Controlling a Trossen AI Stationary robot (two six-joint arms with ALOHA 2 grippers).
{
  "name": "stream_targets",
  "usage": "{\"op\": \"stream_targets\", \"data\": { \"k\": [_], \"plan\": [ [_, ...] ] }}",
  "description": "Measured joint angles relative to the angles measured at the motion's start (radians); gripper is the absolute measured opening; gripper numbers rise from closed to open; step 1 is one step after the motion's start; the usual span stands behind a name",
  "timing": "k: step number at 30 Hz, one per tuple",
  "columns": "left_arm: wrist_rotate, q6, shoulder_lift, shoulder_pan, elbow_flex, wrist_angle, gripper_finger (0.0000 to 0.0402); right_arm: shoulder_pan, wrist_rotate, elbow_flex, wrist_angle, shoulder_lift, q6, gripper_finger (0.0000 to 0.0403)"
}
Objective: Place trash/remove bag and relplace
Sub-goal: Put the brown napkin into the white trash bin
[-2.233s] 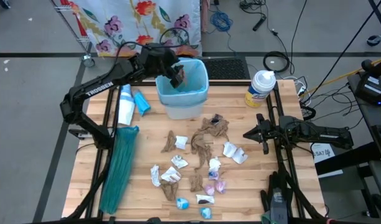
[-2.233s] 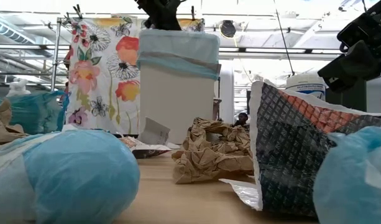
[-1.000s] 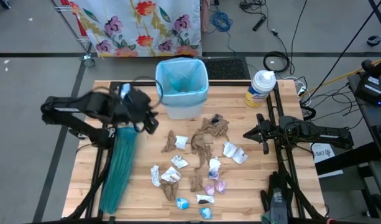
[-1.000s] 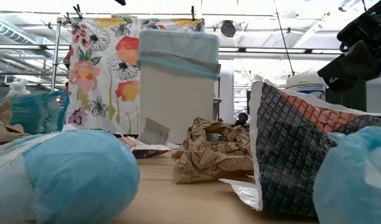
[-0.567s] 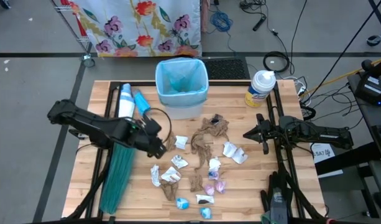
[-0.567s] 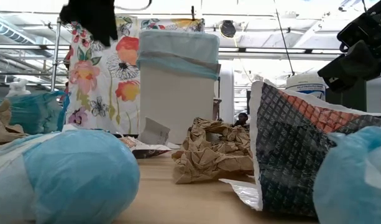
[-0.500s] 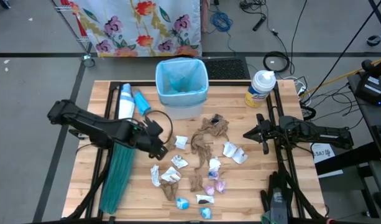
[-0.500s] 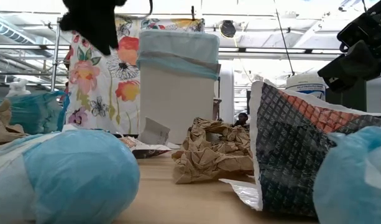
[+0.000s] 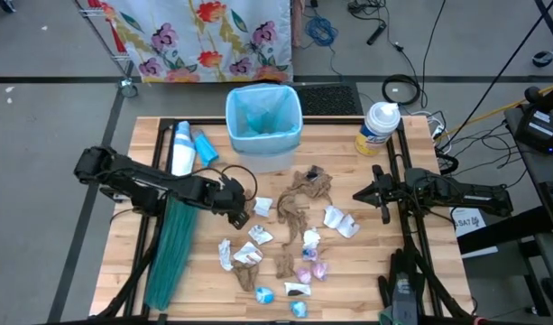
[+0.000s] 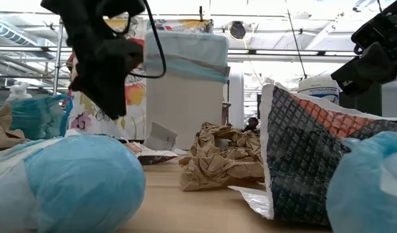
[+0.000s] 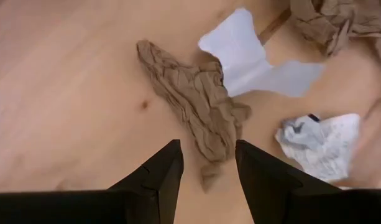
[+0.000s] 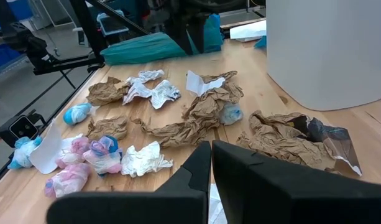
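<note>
Trash (image 9: 285,235) scattered over table (image 9: 204,280) in front of bin (image 9: 263,126): brown paper towels, white wads, blue and purple wrappers; pale-blue bag (image 9: 262,113) lines bin; left gripper (image 9: 238,214) front-left of bin, fingers spread, empty, over brown paper towel (image 11: 199,106); teal-green bag (image 9: 172,244) farther left; right gripper (image 9: 373,193) right of bin, closed, idle

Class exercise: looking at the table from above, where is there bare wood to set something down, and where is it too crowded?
Bare wood lies right of the bin, between the wipes tub and the right gripper, and along the table's near right corner. A narrower patch lies between the teal bag and the scraps. The middle is crowded with scraps, where the left gripper hovers open.
</note>
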Motion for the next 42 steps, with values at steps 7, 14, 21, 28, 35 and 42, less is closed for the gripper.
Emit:
{"op": "stream_targets", "data": {
  "k": [7,14,21,28,35,42],
  "plan": [
    [0.053,0.114,0.134,0.051,0.001,0.097,0.0152,0.000,0.000,0.000,0.000,0.000,0.000,0.0009],
    [0.166,0.145,0.251,0.087,0.006,0.163,0.0146,0.000,0.000,0.000,0.000,0.000,0.000,0.0009],
    [0.262,0.143,0.227,0.090,0.005,0.141,0.0017,0.000,0.000,0.000,0.000,0.000,0.000,0.0009],
    [0.280,0.128,0.066,0.040,0.041,-0.080,0.0005,0.000,0.000,0.000,0.000,0.000,0.000,0.0009],
    [0.195,0.033,-0.154,0.029,0.120,-0.266,0.0006,0.000,0.000,0.000,0.000,0.001,0.000,0.0009],
    [0.054,0.006,-0.320,0.046,0.253,-0.451,0.0006,0.000,0.000,0.000,-0.002,0.004,0.000,0.0009]
  ]
}}
